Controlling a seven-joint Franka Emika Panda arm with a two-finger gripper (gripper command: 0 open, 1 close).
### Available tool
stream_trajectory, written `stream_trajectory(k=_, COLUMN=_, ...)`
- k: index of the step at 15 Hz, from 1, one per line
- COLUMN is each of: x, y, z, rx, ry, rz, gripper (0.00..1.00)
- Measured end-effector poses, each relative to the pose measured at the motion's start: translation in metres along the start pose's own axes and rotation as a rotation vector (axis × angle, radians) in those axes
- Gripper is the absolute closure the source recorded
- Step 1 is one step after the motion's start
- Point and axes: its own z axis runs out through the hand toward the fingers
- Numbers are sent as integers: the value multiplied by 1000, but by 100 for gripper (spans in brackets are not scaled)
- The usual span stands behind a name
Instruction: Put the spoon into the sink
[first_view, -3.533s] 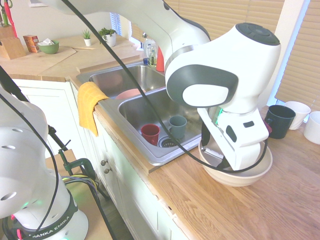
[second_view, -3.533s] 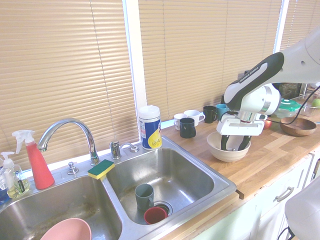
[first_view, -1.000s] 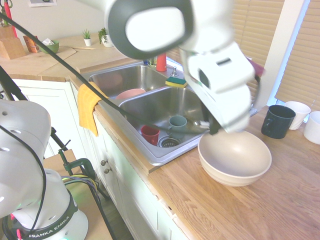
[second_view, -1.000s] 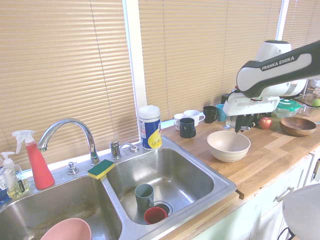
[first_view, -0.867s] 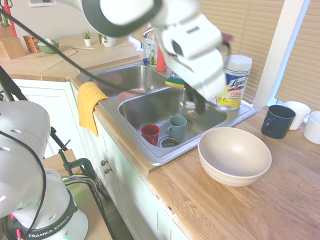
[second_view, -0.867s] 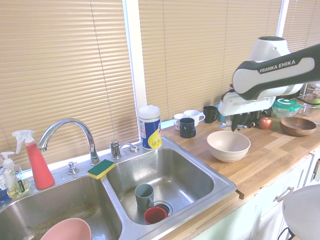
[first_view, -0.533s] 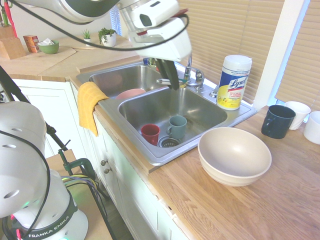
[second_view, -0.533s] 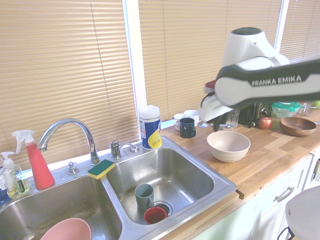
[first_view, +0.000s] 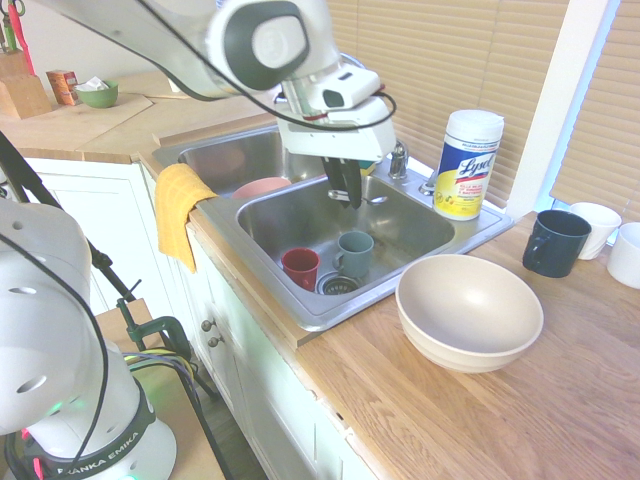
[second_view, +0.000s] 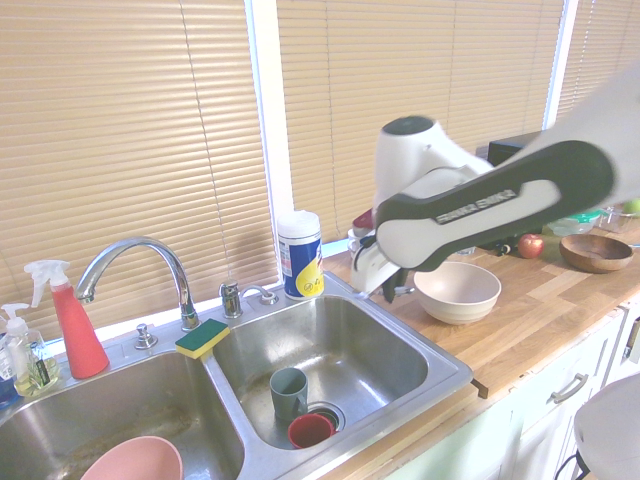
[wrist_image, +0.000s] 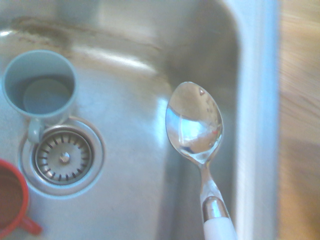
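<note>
The spoon (wrist_image: 194, 122) is shiny silver and hangs over the sink's right basin, bowl face up in the wrist view. In the first exterior view the spoon (first_view: 376, 199) sticks out sideways from my gripper (first_view: 348, 190), which is shut on its handle above the sink (first_view: 330, 312). From the other side my gripper (second_view: 396, 290) is seen near the right wall of the sink (second_view: 430, 385), well above the basin floor.
On the basin floor by the drain (wrist_image: 62, 156) stand a grey-blue mug (first_view: 354, 252) and a red cup (first_view: 300, 267). A pink bowl (first_view: 262, 186) lies in the left basin. The beige bowl (first_view: 470, 310), a wipes canister (first_view: 466, 163) and a dark mug (first_view: 557, 241) stand on the counter.
The arm has swung from beside the beige bowl across to the sink and risen higher, carrying the spoon over the right basin.
</note>
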Motion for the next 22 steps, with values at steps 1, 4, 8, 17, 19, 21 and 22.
stream_trajectory(k=1, x=5, y=-13, z=12, rx=-6, ry=-12, rz=-9, gripper=100)
stream_trajectory(k=4, x=10, y=-53, z=50, rx=-32, ry=-62, rz=-53, gripper=100)
stream_trajectory(k=8, x=-10, y=-88, z=116, rx=-108, ry=-121, rz=-113, gripper=100)
stream_trajectory(k=17, x=-17, y=-85, z=163, rx=-251, ry=-177, rz=-110, gripper=100)
stream_trajectory(k=19, x=-15, y=-90, z=174, rx=-279, ry=-200, rz=-111, gripper=100)
stream_trajectory(k=21, x=-10, y=-96, z=194, rx=-295, ry=-225, rz=-112, gripper=100)
stream_trajectory(k=22, x=-7, y=-100, z=204, rx=-297, ry=-234, rz=-112, gripper=100)
